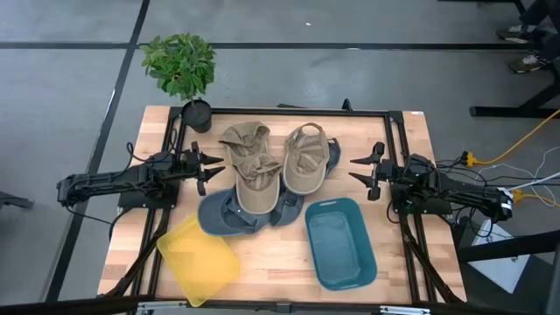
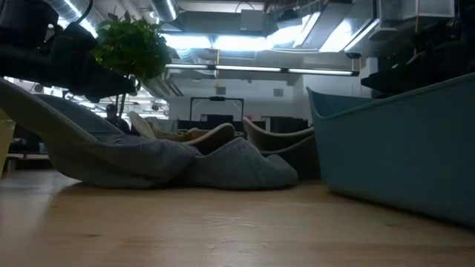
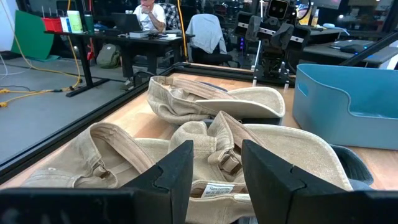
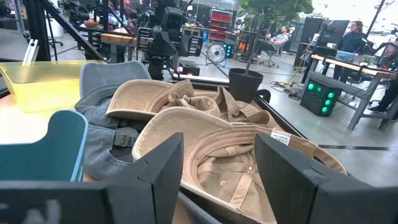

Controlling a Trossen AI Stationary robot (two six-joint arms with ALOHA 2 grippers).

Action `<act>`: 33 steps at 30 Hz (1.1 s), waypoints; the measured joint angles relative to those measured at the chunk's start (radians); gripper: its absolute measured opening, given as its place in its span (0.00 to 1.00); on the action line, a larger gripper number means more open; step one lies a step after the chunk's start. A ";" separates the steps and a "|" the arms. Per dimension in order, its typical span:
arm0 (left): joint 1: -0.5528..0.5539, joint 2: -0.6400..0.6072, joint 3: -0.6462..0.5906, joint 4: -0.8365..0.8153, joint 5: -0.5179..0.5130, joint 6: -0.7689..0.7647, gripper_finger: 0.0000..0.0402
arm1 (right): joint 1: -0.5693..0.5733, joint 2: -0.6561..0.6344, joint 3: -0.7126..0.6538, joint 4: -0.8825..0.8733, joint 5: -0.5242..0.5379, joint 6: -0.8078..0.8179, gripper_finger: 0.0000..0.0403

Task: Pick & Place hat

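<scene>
Looking down from the high view, five hats sit in a pile in the middle of the bench (image 1: 394, 254). Three tan hats lie at the far part of the pile: two overlapping at the left and one at the right. Two blue-grey hats (image 1: 229, 215) lie under them, one at the front left, the other at the right. A yellow tub (image 1: 198, 260) sits at the near left and a teal tub (image 1: 339, 242) at the near right. A potted plant (image 1: 182, 66) stands at the far left corner. The left claw (image 1: 210, 166) waits just beside the left tan hats, with its fingers apart and nothing in them. The right claw (image 1: 360, 171) waits near the right tan hat, also spread and empty.

In the low view, a blue-grey hat (image 2: 148, 159) lies flat up close, and the teal tub's wall (image 2: 401, 148) fills the right.

In the left wrist view, the left claw's fingers (image 3: 177, 168) point at the left tan hats (image 3: 205, 149) with a gap between them.

In the right wrist view, the right claw's fingers (image 4: 165, 162) stand wide before the right tan hat (image 4: 230, 155).

The hats overlap, so I think a grab could lift two at once or drag the pile. The cloth is soft, so a hat could slip out.
</scene>
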 joint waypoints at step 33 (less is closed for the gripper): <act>0.000 0.000 0.000 0.000 0.000 0.000 0.33 | 0.217 0.623 0.702 -0.546 0.001 0.000 0.49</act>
